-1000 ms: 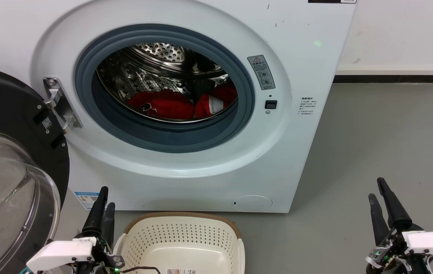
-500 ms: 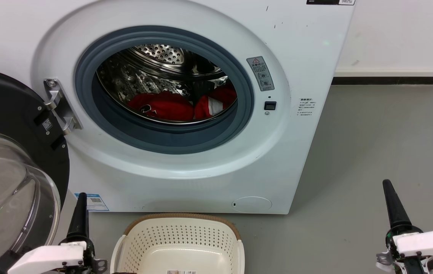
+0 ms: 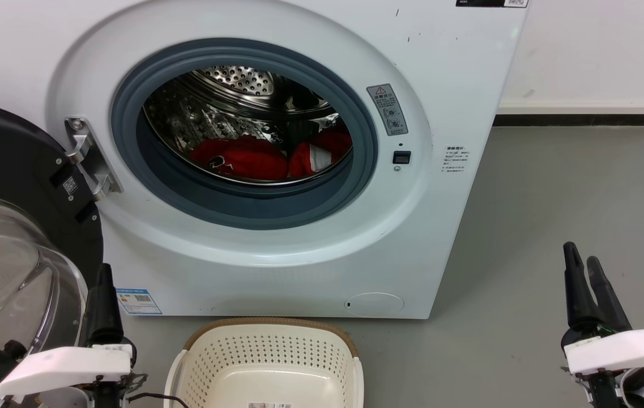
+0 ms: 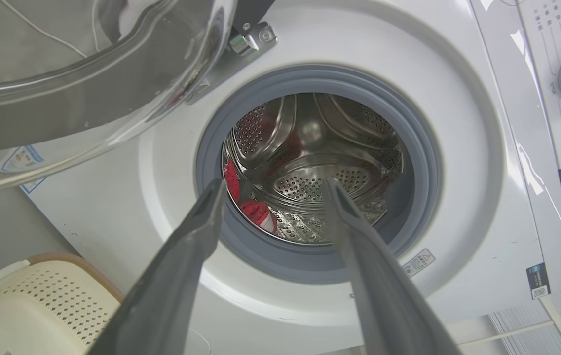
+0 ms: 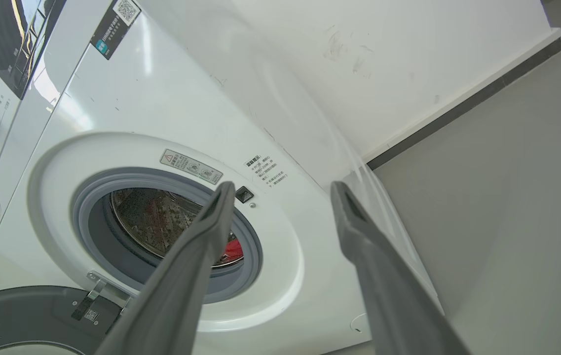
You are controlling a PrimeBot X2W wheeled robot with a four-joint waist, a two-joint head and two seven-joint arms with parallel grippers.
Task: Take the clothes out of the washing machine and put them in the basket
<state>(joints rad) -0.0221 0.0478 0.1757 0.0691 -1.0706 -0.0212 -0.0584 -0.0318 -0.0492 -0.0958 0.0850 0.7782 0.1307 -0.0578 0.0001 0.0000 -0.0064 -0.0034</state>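
Clothes (image 3: 248, 158) in red lie inside the washing machine (image 3: 299, 272). The basket (image 3: 271, 323) sits just in front of it. Left gripper (image 4: 275, 183) and right gripper (image 5: 284, 185) are spread apart, empty.

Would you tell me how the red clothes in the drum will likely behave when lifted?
The clothes lie crumpled in soft folds, so probably floppy, draping from one pinch. They look thin, so likely light. A trailing end might catch on the grey seal.

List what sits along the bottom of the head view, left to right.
left gripper → basket → right gripper
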